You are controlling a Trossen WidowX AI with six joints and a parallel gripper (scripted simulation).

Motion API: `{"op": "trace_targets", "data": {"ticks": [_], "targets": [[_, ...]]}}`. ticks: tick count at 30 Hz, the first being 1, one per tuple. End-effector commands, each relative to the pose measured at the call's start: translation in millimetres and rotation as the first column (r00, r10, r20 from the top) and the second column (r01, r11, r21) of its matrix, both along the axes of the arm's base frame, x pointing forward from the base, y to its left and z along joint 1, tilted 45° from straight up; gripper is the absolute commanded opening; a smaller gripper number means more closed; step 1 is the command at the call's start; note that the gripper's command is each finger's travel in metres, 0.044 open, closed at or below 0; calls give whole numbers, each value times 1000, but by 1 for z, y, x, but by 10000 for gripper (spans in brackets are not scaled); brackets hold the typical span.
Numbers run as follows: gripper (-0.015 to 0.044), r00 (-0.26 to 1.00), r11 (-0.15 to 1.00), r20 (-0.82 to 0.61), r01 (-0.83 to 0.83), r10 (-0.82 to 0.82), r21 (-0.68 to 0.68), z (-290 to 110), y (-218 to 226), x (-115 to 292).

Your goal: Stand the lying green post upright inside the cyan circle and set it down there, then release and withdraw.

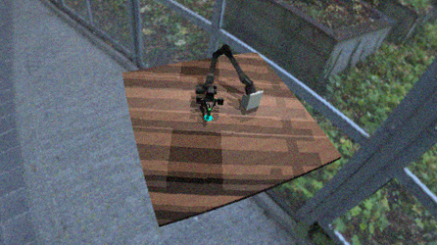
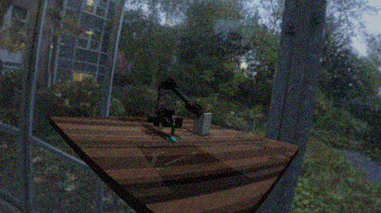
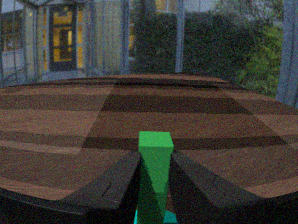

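Observation:
The green post (image 2: pixel 173 126) (image 3: pixel 155 172) stands about upright between the fingertips; in the top view only a small bit of green shows. My gripper (image 1: pixel 209 109) (image 3: pixel 154 157) is shut on the post's upper part, with its top end sticking up between the fingers. The cyan circle (image 1: pixel 208 118) (image 2: pixel 171 139) (image 3: pixel 170 217) lies on the table directly below the post, and cyan shows on both sides of the post's lower part in the wrist view. Whether the post's lower end touches the table cannot be told.
A pale grey upright block (image 1: pixel 252 101) (image 2: pixel 206 123) stands on the wooden table (image 1: pixel 251 151) (image 2: pixel 134 170) beside the arm's base. The arm arches over from there to the circle. Dark shadows cross the planks. The table's edges show in the top and exterior views.

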State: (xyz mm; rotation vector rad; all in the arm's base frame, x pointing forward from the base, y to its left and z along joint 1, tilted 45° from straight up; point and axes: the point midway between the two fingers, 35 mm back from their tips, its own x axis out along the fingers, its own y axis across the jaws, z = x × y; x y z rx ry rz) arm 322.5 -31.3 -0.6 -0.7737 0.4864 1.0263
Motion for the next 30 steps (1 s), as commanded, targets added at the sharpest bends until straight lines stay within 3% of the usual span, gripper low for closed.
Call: {"op": "trace_targets", "data": {"ticks": [1,16,30], "targets": [[23,1000,1000,8,-4,4,0,-6,-7,3],[23,1000,1000,0,0,0,-2,-15,-14,5],[390,1000,1000,0,0,0,-2,-15,-14,5]]}}
